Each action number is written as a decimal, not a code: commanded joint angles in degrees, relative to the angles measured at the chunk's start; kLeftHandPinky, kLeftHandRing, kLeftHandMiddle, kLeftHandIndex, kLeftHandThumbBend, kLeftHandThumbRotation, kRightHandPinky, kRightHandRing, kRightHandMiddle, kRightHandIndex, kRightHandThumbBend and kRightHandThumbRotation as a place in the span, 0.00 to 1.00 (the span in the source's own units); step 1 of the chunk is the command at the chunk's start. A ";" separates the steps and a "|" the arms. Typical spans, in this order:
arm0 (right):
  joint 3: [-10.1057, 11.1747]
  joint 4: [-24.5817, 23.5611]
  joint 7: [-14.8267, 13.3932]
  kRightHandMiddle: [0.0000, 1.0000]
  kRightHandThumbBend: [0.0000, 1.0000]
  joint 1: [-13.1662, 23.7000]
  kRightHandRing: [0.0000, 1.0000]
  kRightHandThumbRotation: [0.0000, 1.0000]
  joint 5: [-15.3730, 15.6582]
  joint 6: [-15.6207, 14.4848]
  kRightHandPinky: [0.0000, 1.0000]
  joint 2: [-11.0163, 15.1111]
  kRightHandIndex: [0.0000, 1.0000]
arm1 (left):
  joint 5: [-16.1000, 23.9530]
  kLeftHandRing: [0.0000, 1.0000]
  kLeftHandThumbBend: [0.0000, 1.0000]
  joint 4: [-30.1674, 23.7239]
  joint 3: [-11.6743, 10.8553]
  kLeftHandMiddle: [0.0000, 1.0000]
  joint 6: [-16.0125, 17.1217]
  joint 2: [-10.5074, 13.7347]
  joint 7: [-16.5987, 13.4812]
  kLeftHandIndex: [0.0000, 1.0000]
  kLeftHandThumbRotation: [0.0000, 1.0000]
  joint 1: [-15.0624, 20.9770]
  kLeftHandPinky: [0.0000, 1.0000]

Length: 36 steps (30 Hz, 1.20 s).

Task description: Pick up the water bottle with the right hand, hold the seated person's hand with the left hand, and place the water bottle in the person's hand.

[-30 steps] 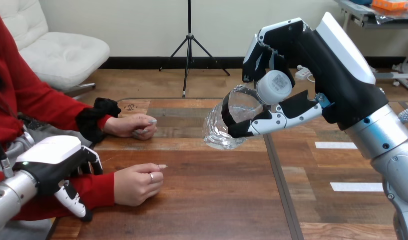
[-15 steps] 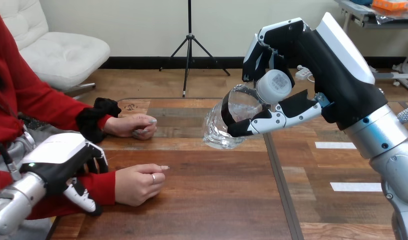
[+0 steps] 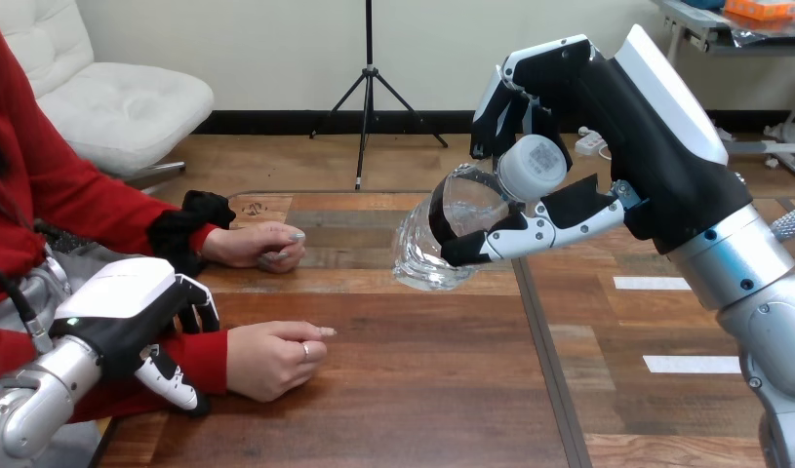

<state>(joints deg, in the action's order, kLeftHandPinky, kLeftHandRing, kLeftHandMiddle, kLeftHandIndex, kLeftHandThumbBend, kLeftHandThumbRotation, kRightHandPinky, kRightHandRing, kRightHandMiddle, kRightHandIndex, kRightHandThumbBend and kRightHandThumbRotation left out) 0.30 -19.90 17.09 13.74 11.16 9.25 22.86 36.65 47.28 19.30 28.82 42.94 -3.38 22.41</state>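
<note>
My right hand [image 3: 632, 132] has the bottle [image 3: 452, 234] wrapped between thumb and fingers, lifted clear of the table [image 3: 422, 400] near its middle. The bottle lies on its side in that grip, white cap [image 3: 533, 167] toward my camera and clear base pointing to the left side. My left hand [image 3: 130, 310] sits low at the left, back shell up, over the red sleeve [image 3: 203, 359] just behind the person's nearer hand [image 3: 274, 359] — whether it has closed on the wrist, I cannot tell. That nearer hand rests on the table, loosely curled, well apart from the bottle. The person's farther hand [image 3: 257, 246] lies on the table beyond it, closer to the bottle but not touching it.
</note>
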 commanded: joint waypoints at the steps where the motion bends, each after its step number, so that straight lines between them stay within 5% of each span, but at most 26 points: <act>1: 0.44 -0.88 -1.38 0.17 1.00 4.12 0.11 0.00 -0.95 0.02 0.07 -1.02 0.21 | 0.39 0.53 0.98 -2.56 0.39 0.58 -1.97 -0.99 1.63 0.60 0.00 0.34 0.47; 26: 0.50 -0.42 -1.75 0.16 1.00 4.09 0.11 0.00 -0.66 0.85 0.07 -1.45 0.21 | 1.67 0.63 0.99 -3.89 1.23 0.67 -3.71 -1.20 3.26 0.69 0.01 -0.05 0.57; 36: 0.56 -0.76 -1.94 0.17 1.00 4.13 0.11 0.00 -0.21 0.59 0.07 -1.41 0.21 | 2.15 0.61 0.91 -3.41 1.42 0.66 -4.12 -1.50 3.05 0.69 0.00 -0.01 0.55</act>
<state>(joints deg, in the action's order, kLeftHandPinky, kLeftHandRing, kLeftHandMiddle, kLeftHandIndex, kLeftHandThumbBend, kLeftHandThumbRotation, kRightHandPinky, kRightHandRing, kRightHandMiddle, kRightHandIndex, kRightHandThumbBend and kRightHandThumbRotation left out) 0.22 -19.83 17.09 13.74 11.20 9.23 22.43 37.68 44.55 19.32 25.36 42.80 -0.48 22.39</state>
